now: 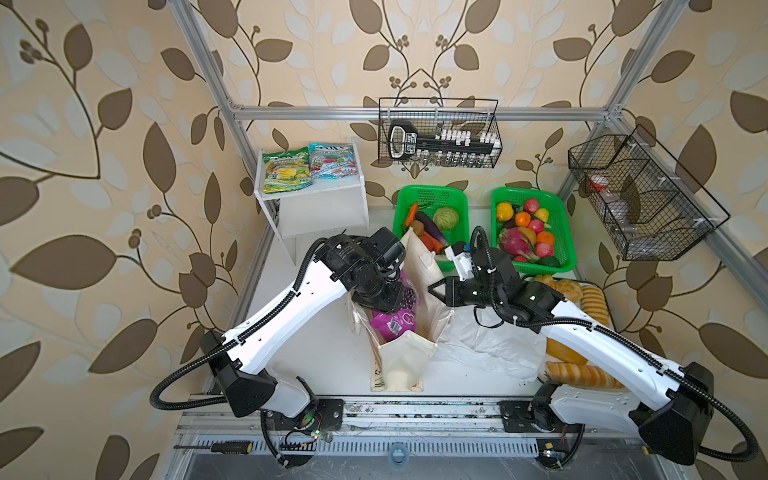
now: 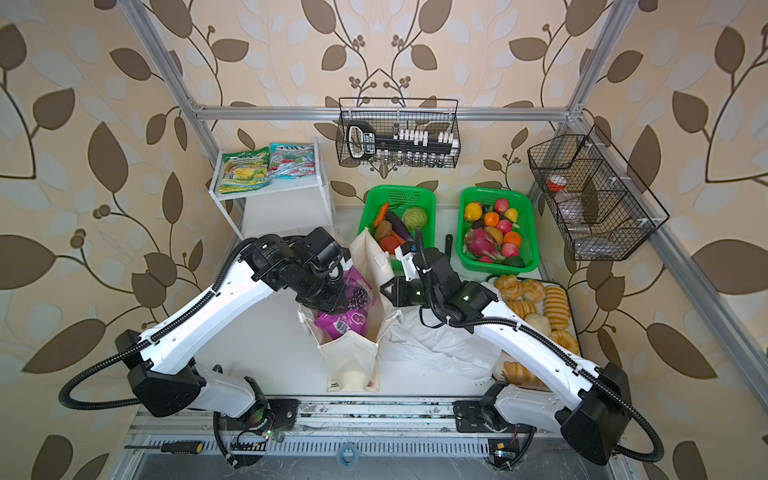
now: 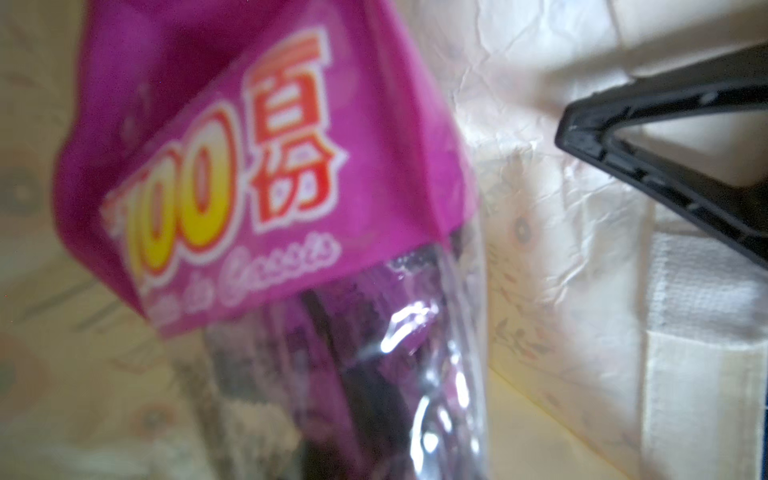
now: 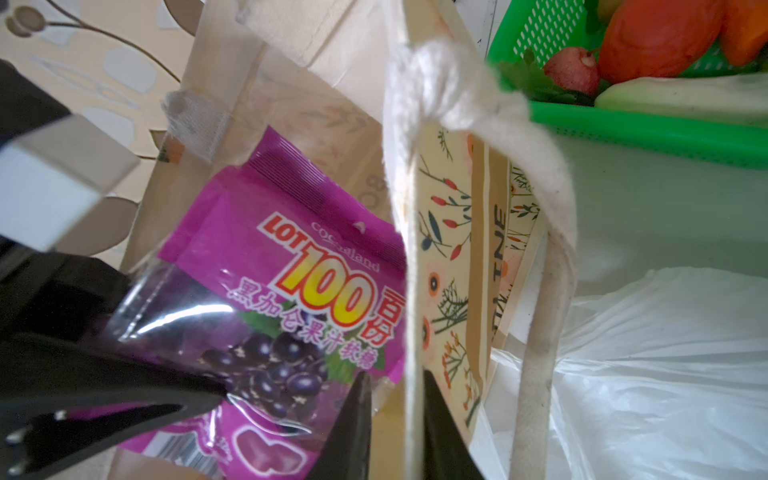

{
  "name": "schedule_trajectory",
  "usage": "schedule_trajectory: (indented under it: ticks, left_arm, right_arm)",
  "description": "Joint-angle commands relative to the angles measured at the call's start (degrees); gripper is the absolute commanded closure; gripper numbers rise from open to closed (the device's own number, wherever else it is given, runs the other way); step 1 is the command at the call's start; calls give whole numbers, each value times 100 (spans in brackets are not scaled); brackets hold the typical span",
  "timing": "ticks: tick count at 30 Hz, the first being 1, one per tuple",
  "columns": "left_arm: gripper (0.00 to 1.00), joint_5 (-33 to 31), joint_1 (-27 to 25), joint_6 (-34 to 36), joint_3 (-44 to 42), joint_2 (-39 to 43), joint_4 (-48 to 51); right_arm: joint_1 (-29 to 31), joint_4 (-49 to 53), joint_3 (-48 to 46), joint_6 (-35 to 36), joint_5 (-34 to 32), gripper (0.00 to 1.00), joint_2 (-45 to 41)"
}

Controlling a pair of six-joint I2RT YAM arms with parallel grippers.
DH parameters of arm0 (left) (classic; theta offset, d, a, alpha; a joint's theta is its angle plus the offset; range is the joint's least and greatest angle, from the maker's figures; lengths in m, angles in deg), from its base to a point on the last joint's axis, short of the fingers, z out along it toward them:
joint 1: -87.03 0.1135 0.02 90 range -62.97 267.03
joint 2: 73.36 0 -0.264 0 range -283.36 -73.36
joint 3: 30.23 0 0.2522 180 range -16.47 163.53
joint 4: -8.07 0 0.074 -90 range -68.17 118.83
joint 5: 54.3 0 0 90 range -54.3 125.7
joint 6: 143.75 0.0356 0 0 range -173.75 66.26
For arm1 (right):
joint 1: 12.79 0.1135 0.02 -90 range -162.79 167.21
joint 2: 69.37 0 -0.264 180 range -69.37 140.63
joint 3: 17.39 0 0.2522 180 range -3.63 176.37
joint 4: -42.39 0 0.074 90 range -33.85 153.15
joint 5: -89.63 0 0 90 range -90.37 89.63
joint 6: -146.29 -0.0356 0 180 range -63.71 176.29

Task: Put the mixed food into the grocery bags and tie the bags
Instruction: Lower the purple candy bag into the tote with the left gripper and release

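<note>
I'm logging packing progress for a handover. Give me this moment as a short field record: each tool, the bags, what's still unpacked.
right tool: shut on cream canvas tote, at its rim
left tool: shut on purple grape-print pouch, in the tote's mouth
white plastic bag: crumpled beside the tote
teal-and-red snack packet: on the white shelf
pale green cabbage: in a green basket
tying: not yet done

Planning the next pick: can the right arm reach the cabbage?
Probably not yet: the right arm pinches the cream canvas tote by its rim. The pale green cabbage lies uncovered in its basket.
</note>
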Motion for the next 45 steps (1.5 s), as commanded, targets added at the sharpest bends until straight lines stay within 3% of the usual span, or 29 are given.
schedule_trajectory:
  ticks: [1,9,15,22,33,45]
  left_arm:
    - [100,424,-163,-486,-95,72,-391]
    - [100,409,-172,-717,-494,-170,-684]
    - [100,174,-181,-570,-569,-455,-350]
    - [92,811,-198,-175,-911,-563,-498]
    - [86,811,-198,180,-1172,-882,-490]
    - [60,750,-198,427,-784,-664,-269]
  right_arm:
    - [47,-152,65,29,76,81,-104]
    - [65,-150,12,21,-14,84,-156]
    - [64,-257,-99,-11,-57,88,-296]
    - [70,-248,-142,-14,-120,88,-316]
    - [52,-265,-237,-38,-222,87,-318]
    - [13,-284,-230,-51,-268,87,-271]
